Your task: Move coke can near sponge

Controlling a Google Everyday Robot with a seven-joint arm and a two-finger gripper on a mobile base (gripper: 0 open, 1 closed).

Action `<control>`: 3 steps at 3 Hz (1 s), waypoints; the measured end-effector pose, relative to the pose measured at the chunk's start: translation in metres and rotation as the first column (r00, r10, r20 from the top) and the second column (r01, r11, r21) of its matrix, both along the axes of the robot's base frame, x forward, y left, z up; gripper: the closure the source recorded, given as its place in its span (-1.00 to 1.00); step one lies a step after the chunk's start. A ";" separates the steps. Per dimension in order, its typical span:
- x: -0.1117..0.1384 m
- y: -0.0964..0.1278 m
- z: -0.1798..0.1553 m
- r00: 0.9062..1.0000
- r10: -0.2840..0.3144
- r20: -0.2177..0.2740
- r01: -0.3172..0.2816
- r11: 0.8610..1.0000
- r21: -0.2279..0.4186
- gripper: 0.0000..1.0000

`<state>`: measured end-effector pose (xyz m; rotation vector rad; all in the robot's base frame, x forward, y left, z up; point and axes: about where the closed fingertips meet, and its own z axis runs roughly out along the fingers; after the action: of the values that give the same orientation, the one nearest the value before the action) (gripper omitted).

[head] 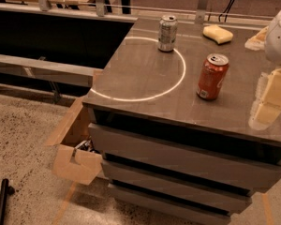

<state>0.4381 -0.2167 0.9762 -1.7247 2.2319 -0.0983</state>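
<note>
Camera view: we see the coke can standing on the counter, open surface up to the sponge by the far edge; the gripper hovers at the right edge, and we cannot tell its grip.

One coke can, one silver can, one sponge, one hand at right
</note>
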 end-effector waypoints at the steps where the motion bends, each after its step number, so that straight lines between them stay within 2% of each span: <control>1: 0.000 0.000 0.000 1.000 0.000 0.000 0.000 1.000 0.000 -1.00; 2: 0.001 -0.003 -0.001 0.998 -0.055 0.027 0.053 0.996 0.067 -1.00; 3: 0.000 -0.015 -0.005 0.980 -0.182 0.081 0.158 0.959 0.236 -1.00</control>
<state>0.4379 -0.2317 0.9709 -1.3766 2.2158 0.0305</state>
